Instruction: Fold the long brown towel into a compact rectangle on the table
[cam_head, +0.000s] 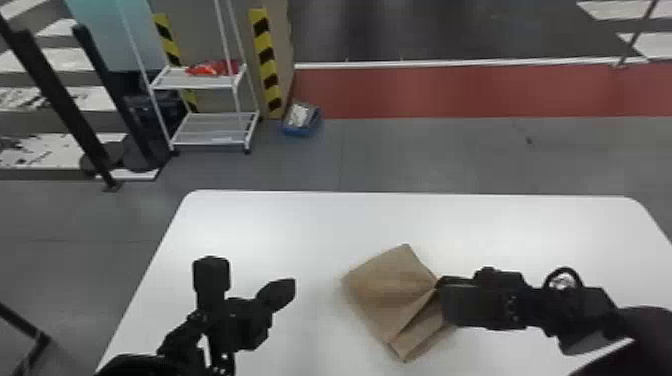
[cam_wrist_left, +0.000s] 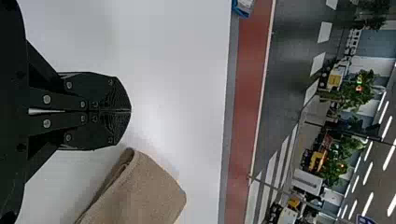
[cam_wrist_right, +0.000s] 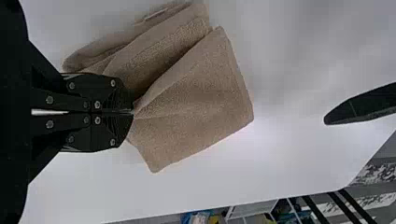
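Observation:
The brown towel (cam_head: 390, 285) lies folded on the white table, right of centre, turned at an angle with a crease running toward its right edge. At that edge is my right gripper (cam_head: 440, 286), shut on a pinch of the cloth; in the right wrist view the right gripper (cam_wrist_right: 133, 112) holds the towel (cam_wrist_right: 196, 102) where its layers fan out. My left gripper (cam_head: 292, 290) stands over the table to the towel's left, apart from it. In the left wrist view the left gripper (cam_wrist_left: 130, 111) is shut with nothing held, beside the towel (cam_wrist_left: 144, 191).
The white table (cam_head: 280, 215) extends around the towel, with its far edge beyond. Past it on the floor stand a white wire rack (cam_head: 215, 130) and a blue box (cam_head: 301, 120). Black posts rise at the far left.

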